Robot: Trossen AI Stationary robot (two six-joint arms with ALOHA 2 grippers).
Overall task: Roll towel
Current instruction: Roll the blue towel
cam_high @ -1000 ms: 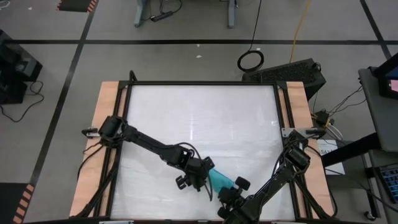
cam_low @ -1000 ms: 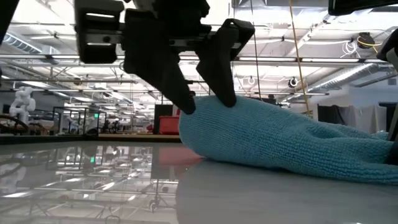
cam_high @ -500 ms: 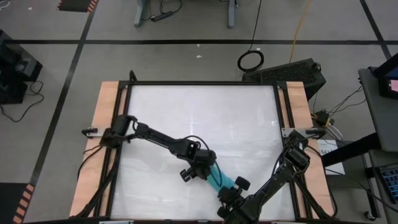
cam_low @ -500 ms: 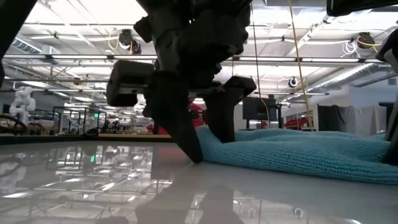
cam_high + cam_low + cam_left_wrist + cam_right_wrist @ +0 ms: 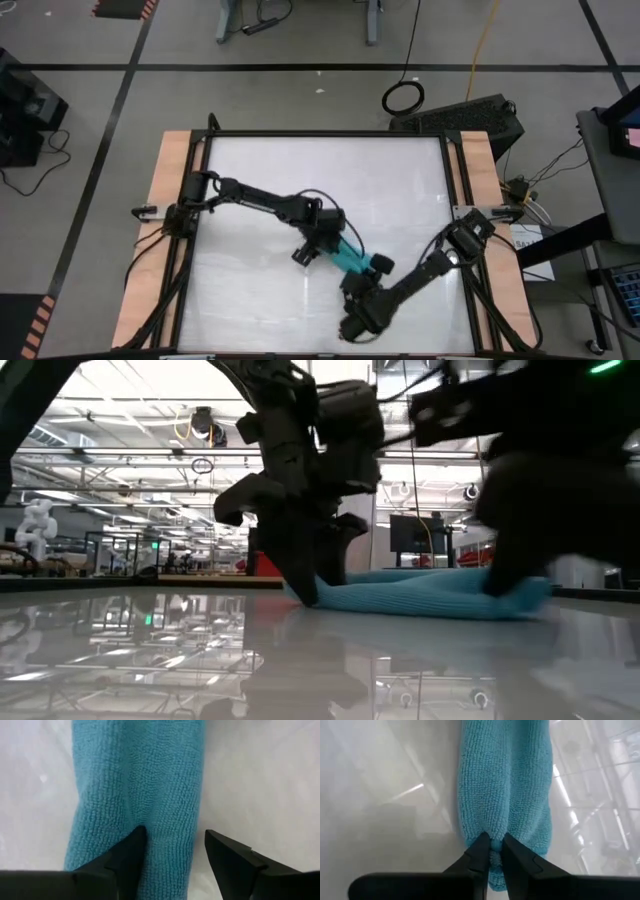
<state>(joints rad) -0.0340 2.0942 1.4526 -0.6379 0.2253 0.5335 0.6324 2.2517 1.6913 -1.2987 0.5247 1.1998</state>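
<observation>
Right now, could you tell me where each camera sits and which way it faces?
High: overhead, straight down; both arms, towel between left gripper and right gripper.
Low: tabletop height, level across towel into the room.
Left wrist: past open fingers straddling towel.
Right wrist: fingers pinching the towel's end.
All four share the towel.

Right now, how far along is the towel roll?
Done: the towel is already gathered into a narrow band on the table. In hand: the right gripper pinches one end, and the left gripper is open, straddling the other end. Left: no coil shows, so rolling it end to end.
</observation>
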